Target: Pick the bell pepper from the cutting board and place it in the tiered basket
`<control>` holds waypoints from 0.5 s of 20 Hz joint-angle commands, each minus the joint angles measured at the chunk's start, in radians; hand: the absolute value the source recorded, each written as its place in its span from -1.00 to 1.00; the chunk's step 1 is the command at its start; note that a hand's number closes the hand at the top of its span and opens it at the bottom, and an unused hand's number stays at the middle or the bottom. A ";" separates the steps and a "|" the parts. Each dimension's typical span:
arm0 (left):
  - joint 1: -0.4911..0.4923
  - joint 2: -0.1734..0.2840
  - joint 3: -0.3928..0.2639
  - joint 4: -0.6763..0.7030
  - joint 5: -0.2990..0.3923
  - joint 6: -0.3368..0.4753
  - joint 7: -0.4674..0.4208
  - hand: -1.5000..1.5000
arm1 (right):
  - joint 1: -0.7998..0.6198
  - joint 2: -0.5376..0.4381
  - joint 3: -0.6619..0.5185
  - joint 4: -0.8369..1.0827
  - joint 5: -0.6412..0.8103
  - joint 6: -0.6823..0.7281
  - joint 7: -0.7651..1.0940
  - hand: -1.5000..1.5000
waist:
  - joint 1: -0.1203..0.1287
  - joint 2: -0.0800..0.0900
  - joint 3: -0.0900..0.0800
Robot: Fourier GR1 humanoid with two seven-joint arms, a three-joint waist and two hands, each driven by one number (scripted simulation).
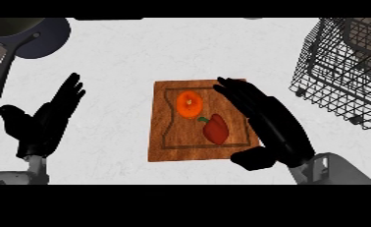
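From my remote station, the head view looks steeply down on the pale counter (116, 73). My right hand (268, 123) hovers over the right edge of the wooden cutting board (163, 142), fingers straight and relaxed, pointing away from me, thumb tucked low near the board's near right corner; it grasps nothing. Just to the left of that palm lies the red bell pepper (216, 129), on the board inside the routed groove, green stem pointing toward the far left. I cannot tell whether the hand touches the pepper; they look just apart. Beyond the pepper, left of my fingertips, sits an orange round fruit or vegetable (190, 104), also on the board, close to the pepper's stem.

Far to the right of the hand, and beyond it, stands the black wire tiered basket (326, 78), well apart from the board and cut by the frame's right edge.

My left hand (43, 118) rests open at the view's left, fingers up, well apart from the board. Beyond it, at the far left corner, a dark round pan (43, 37) shows partly.
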State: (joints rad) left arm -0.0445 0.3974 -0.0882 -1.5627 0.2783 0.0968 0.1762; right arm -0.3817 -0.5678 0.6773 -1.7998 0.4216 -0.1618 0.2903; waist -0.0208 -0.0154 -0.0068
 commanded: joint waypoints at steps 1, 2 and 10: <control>0.001 -0.005 -0.005 0.008 0.000 -0.017 -0.018 0.00 | -0.069 -0.123 0.080 -0.061 0.040 0.248 0.172 -1.00 | 0.008 0.002 -0.002; 0.008 -0.002 -0.015 -0.038 -0.001 -0.003 0.024 0.00 | -0.061 -0.121 0.114 -0.100 0.035 0.298 0.228 -1.00 | 0.013 -0.003 0.001; -0.026 -0.023 0.008 0.006 -0.003 -0.029 0.010 0.00 | -0.183 0.197 0.198 -0.193 0.040 0.509 0.715 -1.00 | 0.025 0.013 0.005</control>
State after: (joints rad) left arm -0.0556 0.3823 -0.0852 -1.5630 0.2759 0.0789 0.1753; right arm -0.5191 -0.5269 0.8218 -1.9953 0.4146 0.2899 0.8065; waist -0.0032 -0.0073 -0.0035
